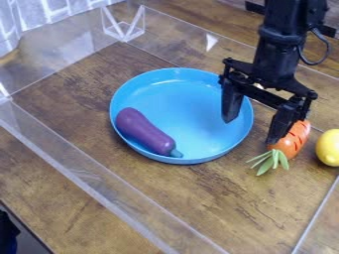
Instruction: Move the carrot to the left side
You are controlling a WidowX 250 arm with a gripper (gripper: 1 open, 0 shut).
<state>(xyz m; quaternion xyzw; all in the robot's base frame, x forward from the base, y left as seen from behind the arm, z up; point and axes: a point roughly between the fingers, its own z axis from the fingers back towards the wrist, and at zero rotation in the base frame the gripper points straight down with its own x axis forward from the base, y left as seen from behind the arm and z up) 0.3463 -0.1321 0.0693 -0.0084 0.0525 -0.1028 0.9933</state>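
A dark-stained wooden worktop (79,104) with visible grain fills the view, and a clear plastic barrier (126,203) runs along its near and left edges, with another transparent panel (126,20) standing at the top left.

Toward the middle sits a round, shallow, bright blue plastic plate (159,94). A glossy, elongated purple toy eggplant (143,132) lies inside it on the lower left part, angled from upper left to lower right, its darker stem end at the lower right close to the plate's rim.

Further right, a black robot arm (284,40) comes down from the top edge with its black two-fingered pincer (257,117) pointing downward. Its jaws stand wide apart and grip nothing: the left finger hangs over the right part of the blue plate, and the right finger comes down right at the carrot's orange body, partly covering it; contact cannot be judged.

The small orange tapered toy carrot (288,142) with a green leafy top lies on the worktop just outside the plate's right rim, the leaves fanned toward the lower left.

At the right edge, just beside the carrot, rests a round yellow toy lemon (328,147), partly cut off by the frame.
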